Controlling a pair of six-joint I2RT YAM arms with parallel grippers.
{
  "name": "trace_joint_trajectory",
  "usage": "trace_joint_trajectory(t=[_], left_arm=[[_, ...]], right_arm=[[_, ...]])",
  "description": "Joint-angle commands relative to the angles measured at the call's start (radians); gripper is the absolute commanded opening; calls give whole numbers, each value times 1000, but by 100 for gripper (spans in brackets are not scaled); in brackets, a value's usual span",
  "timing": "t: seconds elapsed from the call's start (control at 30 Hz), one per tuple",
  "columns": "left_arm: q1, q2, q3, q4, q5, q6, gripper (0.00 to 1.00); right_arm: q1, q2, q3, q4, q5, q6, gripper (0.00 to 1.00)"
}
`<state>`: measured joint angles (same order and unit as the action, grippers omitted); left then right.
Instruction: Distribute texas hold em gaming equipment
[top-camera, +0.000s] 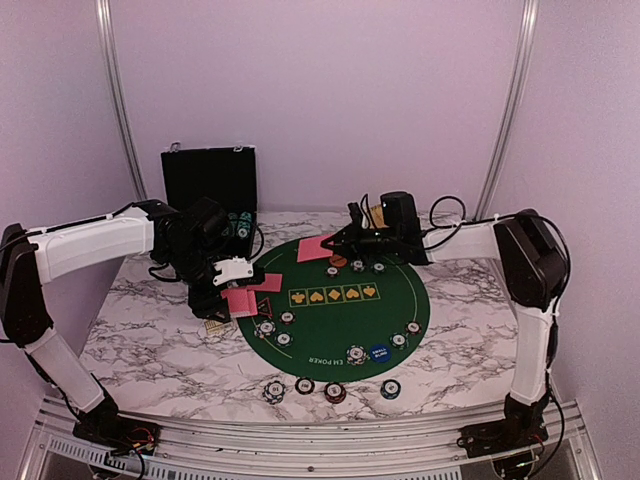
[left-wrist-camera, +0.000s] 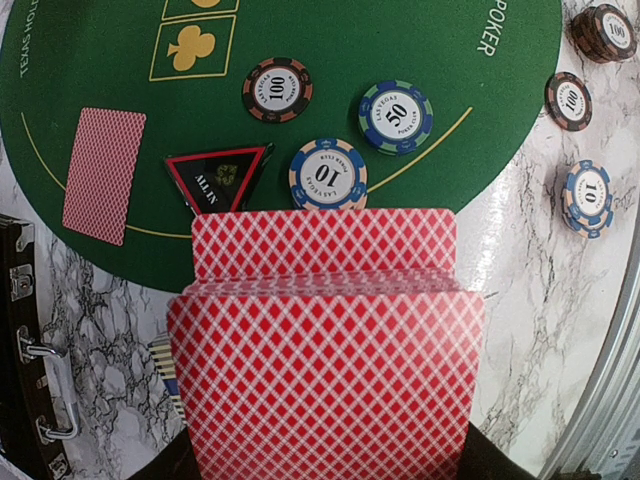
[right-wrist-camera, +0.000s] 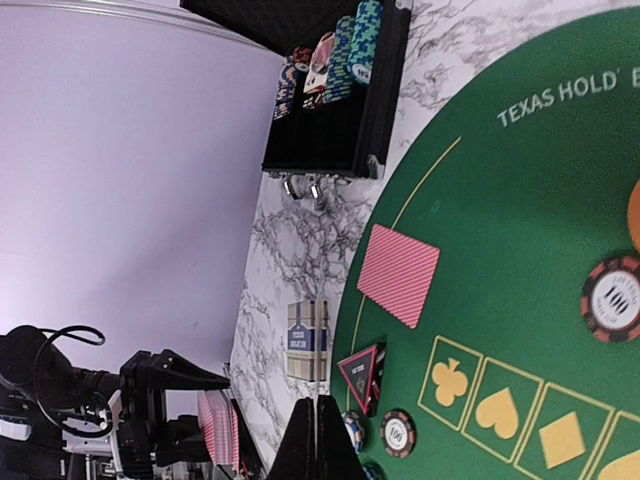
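The black case (top-camera: 208, 178) stands open at the back left of the counter (top-camera: 140, 350), its lid upright. Rows of chips (right-wrist-camera: 335, 55) stand on edge in the slots at one end of it. A small blue-and-white card box (right-wrist-camera: 307, 340) lies on the marble just off the left edge of the green mat (top-camera: 390, 300); whether it holds anything cannot be told.

The left pincer (top-camera: 226, 290) is pinching a deck of cards (left-wrist-camera: 325, 360), red backs up and slightly fanned, over the mat's left edge. Just ahead of the deck a black-and-red triangular marker (left-wrist-camera: 220, 178) lies on the mat. Loose chips (left-wrist-camera: 328, 174) marked 10, 50 and 100 lie beside it, and a single card (left-wrist-camera: 104, 175) lies face down further along. More chips (left-wrist-camera: 587, 197) sit on the bare marble by the near edge.

The right pincer (right-wrist-camera: 320, 440) is pressed together on a red-backed card, above the far part of the mat near the single card. An orange button (top-camera: 338, 261) and a blue button (top-camera: 377, 352) lie on the mat.
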<state>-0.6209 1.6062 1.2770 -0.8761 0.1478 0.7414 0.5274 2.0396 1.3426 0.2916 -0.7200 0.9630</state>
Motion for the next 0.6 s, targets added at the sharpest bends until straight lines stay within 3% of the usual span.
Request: trace_joint_trajectory(t=[0.0, 0.4, 0.57], left_arm=[[0, -1, 33, -17, 0, 1, 3], [0, -12, 33, -29, 3, 5, 3], [0, -15, 28, -31, 3, 7, 3]], right_arm=[[-38, 80, 153, -182, 72, -132, 0], [-72, 315, 518, -483, 251, -273, 0], [-83, 353, 579, -534, 285, -296, 0]])
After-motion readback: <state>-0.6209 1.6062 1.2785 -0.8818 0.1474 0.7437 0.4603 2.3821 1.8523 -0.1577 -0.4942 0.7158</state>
